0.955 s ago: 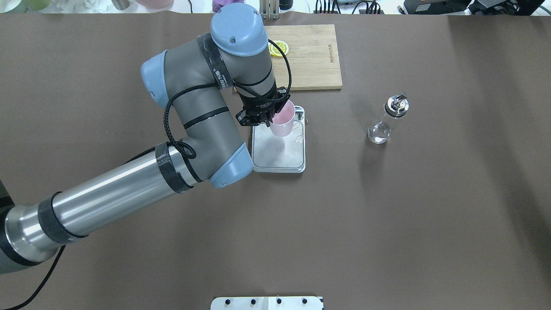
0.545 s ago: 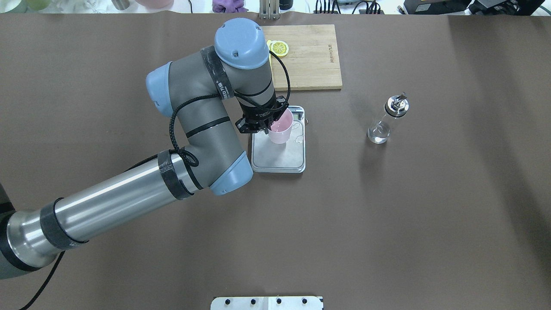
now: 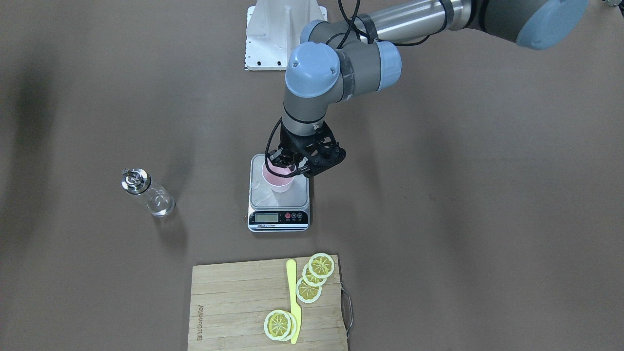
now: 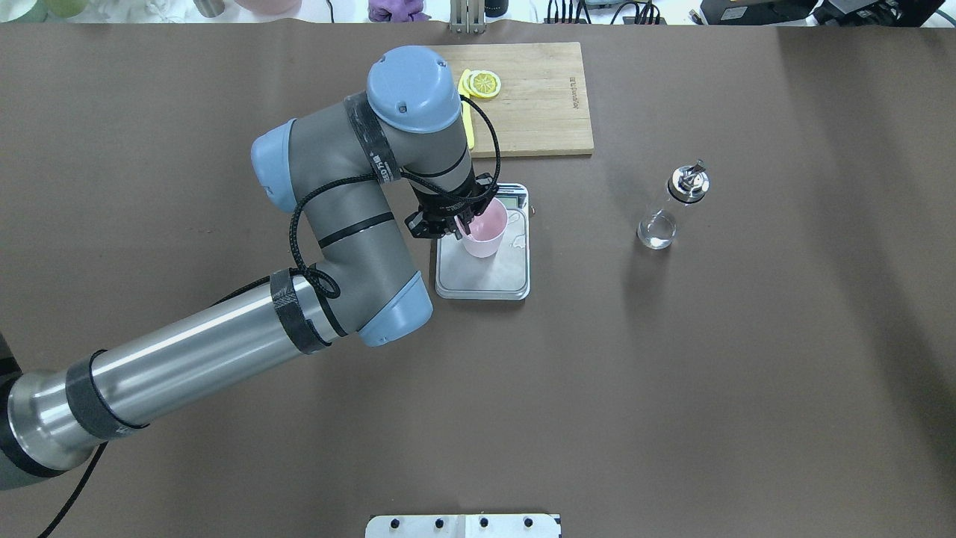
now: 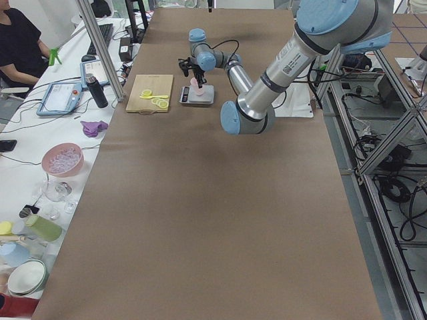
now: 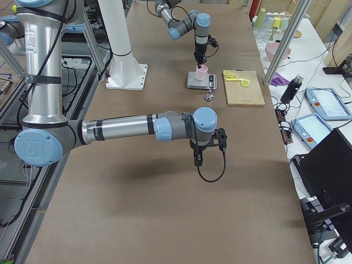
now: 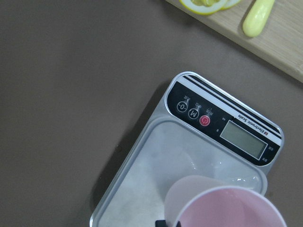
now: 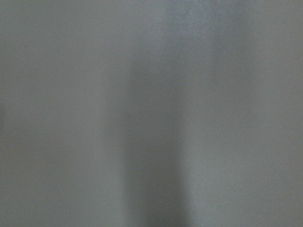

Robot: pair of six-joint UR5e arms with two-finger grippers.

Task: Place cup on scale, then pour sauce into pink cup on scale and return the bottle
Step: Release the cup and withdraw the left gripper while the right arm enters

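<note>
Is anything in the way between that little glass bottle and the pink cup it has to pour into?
Nothing visible. Only bare table lies between the bottle and the cup over the scale. The left pincer grips the cup's rim on the side away from the bottle, so it does not block that path.

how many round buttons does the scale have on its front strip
3, in a row on the front strip of the scale, beside the display: an outer black button, a middle black button, and a red button nearest the display. None looks hidden.
</note>
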